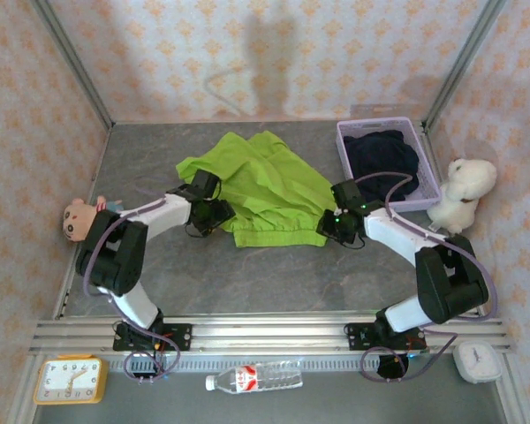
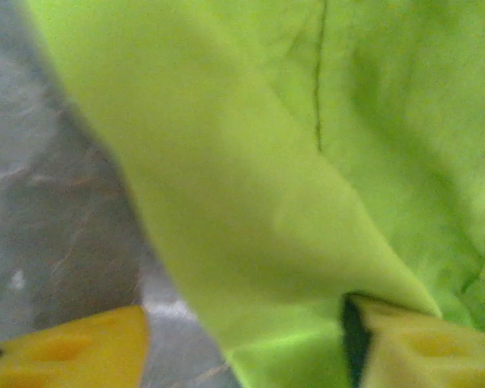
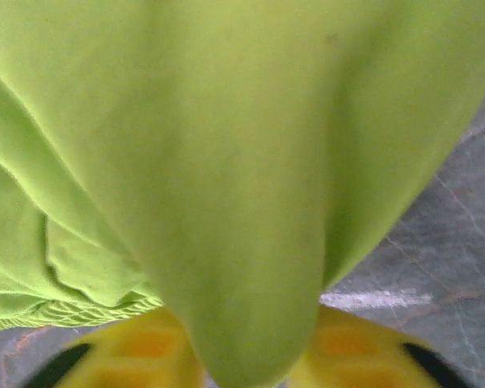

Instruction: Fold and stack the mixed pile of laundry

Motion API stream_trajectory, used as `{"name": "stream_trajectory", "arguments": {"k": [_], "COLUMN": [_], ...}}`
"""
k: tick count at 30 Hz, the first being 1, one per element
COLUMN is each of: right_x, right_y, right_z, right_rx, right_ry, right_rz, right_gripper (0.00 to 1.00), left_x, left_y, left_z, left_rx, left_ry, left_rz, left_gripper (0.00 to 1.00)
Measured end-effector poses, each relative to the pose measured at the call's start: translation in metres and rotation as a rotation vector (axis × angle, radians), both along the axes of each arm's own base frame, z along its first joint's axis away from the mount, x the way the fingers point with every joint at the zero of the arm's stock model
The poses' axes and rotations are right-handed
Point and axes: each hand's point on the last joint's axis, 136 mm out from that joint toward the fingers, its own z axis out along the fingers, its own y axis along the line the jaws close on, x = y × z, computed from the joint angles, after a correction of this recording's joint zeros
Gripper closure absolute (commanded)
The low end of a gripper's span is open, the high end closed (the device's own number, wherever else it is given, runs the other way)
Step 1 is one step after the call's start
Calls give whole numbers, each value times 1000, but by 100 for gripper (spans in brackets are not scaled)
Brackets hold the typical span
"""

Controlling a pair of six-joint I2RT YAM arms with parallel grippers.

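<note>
Lime-green garment point(image 1: 261, 190) lies spread and rumpled in the middle of the table point(image 1: 274, 274), a soft, matte cloth with loose folds, a stitched seam and a gathered hem along its near side. The navy garment point(image 1: 382, 157) sits bunched inside the lavender basket point(image 1: 343, 146) at the far right corner.

The left arm point(image 1: 124, 252) bends sharply at its elbow by the left edge, and its forearm reaches right and low to the green cloth's left side. The left gripper point(image 1: 214, 210) has its yellow fingers point(image 2: 73, 356) spread apart. A thick fold of green cloth runs down between them, lying against the right finger, while bare grey table shows beside the left one.

The right arm point(image 1: 442, 283) mirrors it, elbow folded near the right edge and forearm stretched left to the garment's near right corner. The right gripper point(image 1: 336, 223) is closed on the lime-green garment. In the right wrist view a smooth, rounded fold narrows down between the two yellow fingers point(image 3: 137, 356), which press it from both sides.
</note>
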Motion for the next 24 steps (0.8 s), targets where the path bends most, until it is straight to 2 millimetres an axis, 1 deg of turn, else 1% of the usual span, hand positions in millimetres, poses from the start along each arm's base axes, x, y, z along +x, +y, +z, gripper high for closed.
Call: {"name": "stream_trajectory", "arguments": {"k": [1,2,3,4,6,7,8,10,11,12,13,14,16,17,19,20,22,24], "right_x": [1,2,3,4,8,12,16,29,35,42,48,52,60,62,65,66,66,60], "right_y": [1,1,1,1,2,4,5,11,14,18,22,24,27,27,26,25,21,19], "right_z": [1,2,3,6,17,27,37,70,86,106,129,146,190,207,252,270,318,359], "right_rx": [5,7,8,7,12,16,24,48,63,81,99,112,141,153,187,203,246,290], "right_ry": [-3,-5,-9,-13,-29,-44,-62,-114,-141,-173,-210,-239,-306,-333,-408,-440,-524,-600], "right_rz": [-5,-7,-7,-9,-9,-10,-9,-8,-5,0,6,11,17,16,11,6,-3,2], "right_gripper": [100,100,100,100,100,100,100,100,100,100,100,100,100,100,100,100,100,100], "left_x": [3,5,4,4,9,10,13,20,23,28,33,36,40,40,35,32,26,21], "left_y": [-1,0,2,3,3,2,2,-1,-2,-3,-4,-4,1,5,24,35,58,68], "left_z": [-4,-7,-9,-8,-4,1,9,36,54,78,111,140,209,240,307,331,379,411], "left_rx": [0,7,13,16,17,17,15,10,8,4,1,1,-2,-7,-26,-35,-42,-42], "left_ry": [1,3,11,9,-4,-11,-24,-70,-100,-143,-205,-264,-409,-476,-621,-672,-771,-838], "left_rz": [3,8,16,19,16,12,6,-12,-24,-39,-55,-68,-80,-79,-52,-29,24,41], "left_gripper": [61,80,97,100,100,100,100,100,100,100,100,100,100,100,100,100,100,100]}}
